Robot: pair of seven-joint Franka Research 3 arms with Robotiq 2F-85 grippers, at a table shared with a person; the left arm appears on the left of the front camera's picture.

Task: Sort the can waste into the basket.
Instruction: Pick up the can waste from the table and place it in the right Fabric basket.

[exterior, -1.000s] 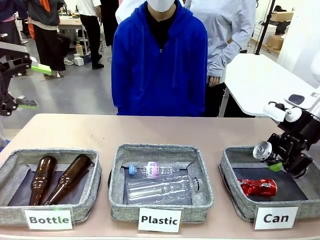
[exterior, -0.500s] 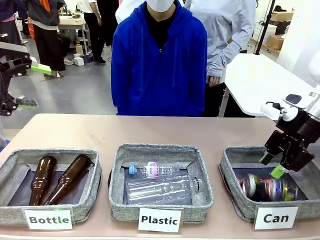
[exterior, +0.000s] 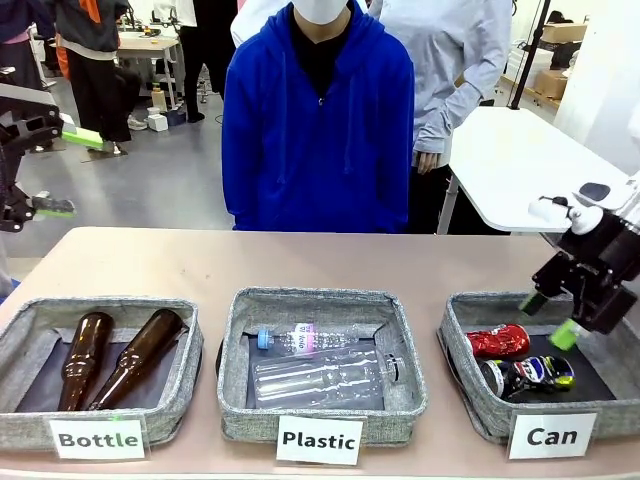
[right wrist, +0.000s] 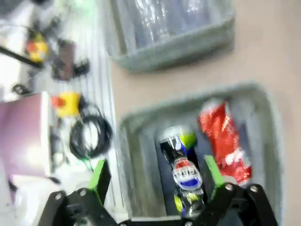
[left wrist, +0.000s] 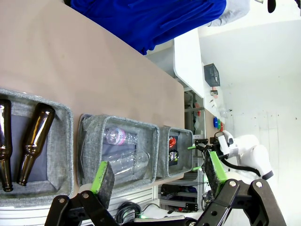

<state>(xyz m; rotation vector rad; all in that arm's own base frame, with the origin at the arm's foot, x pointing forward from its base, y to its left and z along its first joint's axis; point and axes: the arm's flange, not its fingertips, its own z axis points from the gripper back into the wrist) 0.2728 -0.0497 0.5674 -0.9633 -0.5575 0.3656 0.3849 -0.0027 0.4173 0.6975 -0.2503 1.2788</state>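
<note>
The grey "Can" basket (exterior: 478, 400) stands at the front right of the table. Inside it a crushed red can (exterior: 497, 341) lies toward the back, and a dark blue-black can (exterior: 528, 374) lies in front of it. My right gripper (exterior: 548, 319) hovers open just above the basket's right part, nothing between its green pads. Its blurred wrist view looks down on the basket (right wrist: 268, 136), the red can (right wrist: 225, 141) and the dark can (right wrist: 183, 172). My left gripper (exterior: 58, 170) is raised at the far left, open and empty; its own view shows its fingers (left wrist: 104, 176) spread.
A "Plastic" basket (exterior: 322, 420) with clear bottles (exterior: 320, 375) sits in the middle, and a "Bottle" basket (exterior: 100, 425) with two brown glass bottles (exterior: 135, 355) at the left. A person in a blue hoodie (exterior: 318, 120) stands behind the far edge. Bare tabletop (exterior: 300, 260) lies beyond the baskets.
My right gripper let go of the dark can, which dropped into the "Can" basket and settled in front; the red can shifted toward the back. The gripper rose slightly, open.
</note>
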